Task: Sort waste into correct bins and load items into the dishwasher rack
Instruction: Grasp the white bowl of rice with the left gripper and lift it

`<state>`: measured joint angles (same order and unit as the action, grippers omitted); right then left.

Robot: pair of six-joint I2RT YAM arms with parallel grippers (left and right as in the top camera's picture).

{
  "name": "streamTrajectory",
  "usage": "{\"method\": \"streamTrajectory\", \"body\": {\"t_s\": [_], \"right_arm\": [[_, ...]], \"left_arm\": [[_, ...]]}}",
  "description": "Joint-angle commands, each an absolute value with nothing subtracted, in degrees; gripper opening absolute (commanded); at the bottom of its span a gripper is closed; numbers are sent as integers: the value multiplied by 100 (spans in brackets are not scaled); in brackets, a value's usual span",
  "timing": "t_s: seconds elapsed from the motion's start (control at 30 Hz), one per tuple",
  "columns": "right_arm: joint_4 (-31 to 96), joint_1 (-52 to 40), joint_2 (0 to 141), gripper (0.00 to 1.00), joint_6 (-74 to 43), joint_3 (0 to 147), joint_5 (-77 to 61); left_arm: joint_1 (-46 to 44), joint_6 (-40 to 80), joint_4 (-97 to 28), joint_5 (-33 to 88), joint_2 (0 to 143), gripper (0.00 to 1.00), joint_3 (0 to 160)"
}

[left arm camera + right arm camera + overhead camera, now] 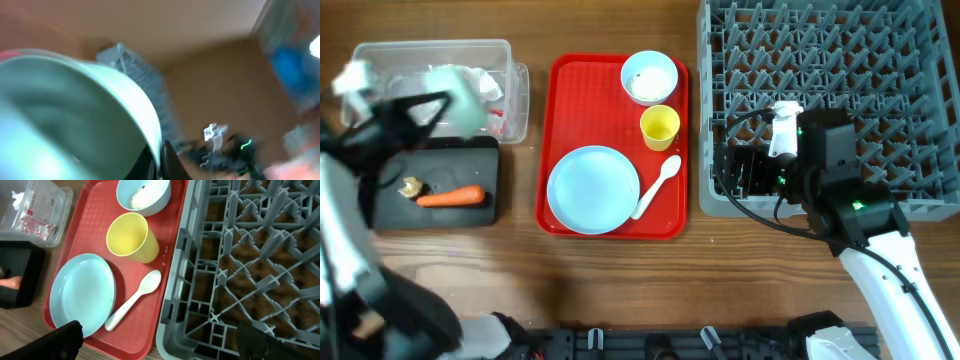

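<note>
**Sorting table, mid-task.** The left gripper (159, 161) clamps the rim of a pale round bowl (460, 95), held above the clear plastic rectangular tub (380, 60) at the table's left end. The overhead camera renders bowl and arm as a blur. The left wrist camera, blurred as well, shows the bowl's hollow filling the left of its frame, with a dark finger (172, 162) at the rim. Whether anything lies in that bowl cannot be told.

Inside the tub are crumpled white tissue (485, 80) and a red plastic wrapper (35, 222), the wrapper plainest from the right wrist camera. Just in front of the tub, the shallow black rectangular tray (460, 160) holds an orange carrot (450, 197) and a small brownish food scrap (410, 186). Both are seen whole only from overhead.

The right gripper (161, 342) hangs with its jaws spread wide and empty over the front left corner of the large square grey plastic dishwasher rack (840, 60). Its camera looks down on the flat red serving tray (145, 325), just beside the rack. The tray bears a second pale bowl (125, 202) with white rice (147, 197) in it, a small yellow cup (131, 237), a light blue round plate (82, 292) and a white plastic spoon (135, 297) just beside the plate.
</note>
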<state>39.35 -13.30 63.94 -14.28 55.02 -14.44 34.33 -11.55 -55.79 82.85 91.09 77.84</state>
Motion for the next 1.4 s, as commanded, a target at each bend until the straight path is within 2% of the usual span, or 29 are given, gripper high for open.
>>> {"method": "streamTrajectory", "body": {"t_s": [0.0,0.13,0.17,0.23,0.33,0.4,0.53,0.6,0.63,0.67,0.77,0.8,0.83,0.9,1.07,1.13,1.23,1.37], "right_arm": [[3909,-1317,6429,100,-1503,5577,-1354],[3927,-1317,6429,100,-1511,5577,-1354],[3927,-1317,6431,100,-1511,5577,-1354],[3927,-1317,6431,100,-1503,5577,-1352],[3927,-1317,6429,100,-1503,5577,-1352],[3924,-1317,6429,100,-1500,5577,-1352],[3924,-1317,6431,100,-1500,5577,-1350],[3955,-1317,6431,99,-1498,5577,-1350],[3957,-1317,6429,100,-1498,5577,-1350],[3955,-1317,6429,100,-1498,5577,-1350],[3957,-1317,6431,100,-1496,5577,-1352],[3959,-1317,6431,100,-1503,5577,-1352],[3953,-1317,6429,100,-1500,5575,-1352],[3938,-1317,6429,100,-1507,5577,-1354],[3955,-1317,6429,100,-1658,5577,-1463],[3977,-1315,6427,99,-1765,5579,-1459],[3948,-1135,6252,100,-2521,5701,-1286],[4119,-777,5782,100,-2397,5739,-1284]], "left_arm": [[1472,161,-4425,4882,8506,4,7806],[-1376,395,-3503,21,9028,4,7804],[-1914,392,-3288,-982,9354,4,7804],[-2467,395,-3002,-2178,10012,4,7804],[-2648,399,-2801,-2088,10809,4,7804],[-2585,816,-2687,-2108,11279,4,7804],[-2526,991,-2502,-2043,11397,5,7804],[-2523,991,-2499,-2047,11397,43,7804],[-2523,991,-2477,-2047,11395,58,7806],[-2521,989,-2443,-2047,11365,66,7828],[-2521,926,-2729,-2053,10967,75,8344],[-2523,926,-2932,-1621,10722,78,8827],[-2523,794,-3297,-469,10584,77,9461],[-2523,639,-3557,154,10652,77,9990],[-2547,-126,-3579,322,11620,84,10735],[-2567,-331,-3489,368,12130,83,10735],[-2617,-473,-3183,541,12584,81,10735],[-2919,-886,-2794,552,13002,80,10735]]}}
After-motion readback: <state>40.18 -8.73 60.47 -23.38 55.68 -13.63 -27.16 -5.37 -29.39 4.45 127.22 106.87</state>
